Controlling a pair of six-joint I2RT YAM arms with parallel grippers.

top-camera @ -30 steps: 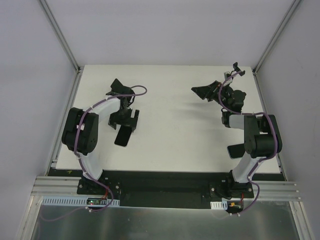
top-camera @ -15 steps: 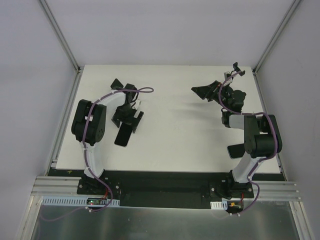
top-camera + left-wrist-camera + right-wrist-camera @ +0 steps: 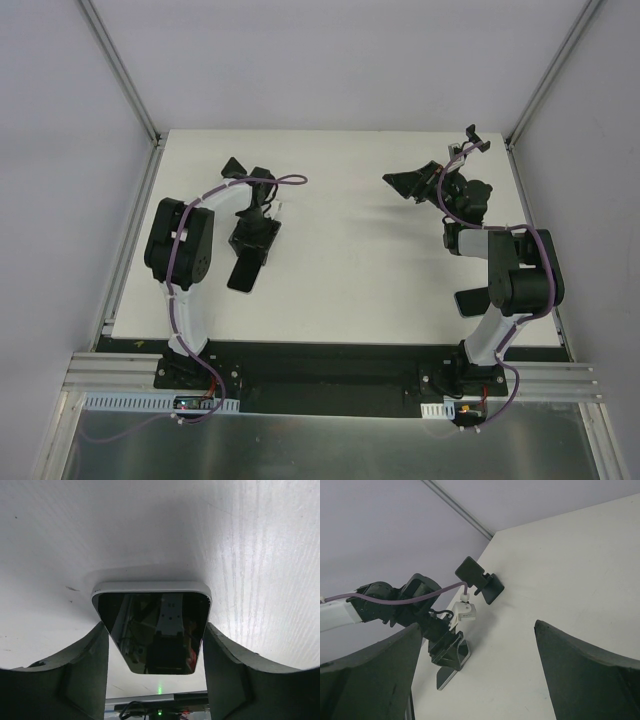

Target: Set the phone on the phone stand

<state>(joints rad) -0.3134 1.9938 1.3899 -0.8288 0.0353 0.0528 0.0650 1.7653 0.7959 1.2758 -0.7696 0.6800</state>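
Lying flat on the surface (image 3: 250, 540): phone (image 3: 152, 610), left gripper (image 3: 155, 630) straddling it, fingers (image 3: 75, 670) apart at its edges, contact untellable. The top and right wrist views are showing phone stand (image 3: 476, 143), just past the left gripper; right gripper (image 3: 477, 627) gaping.

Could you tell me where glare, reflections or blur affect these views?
Left wrist: the phone shows a glossy face mirroring the wrist hardware above; edges sharp. Right wrist: the right claw looms dark and soft-edged at the bottom corners. Top external: even light, only faint shadows on the table.
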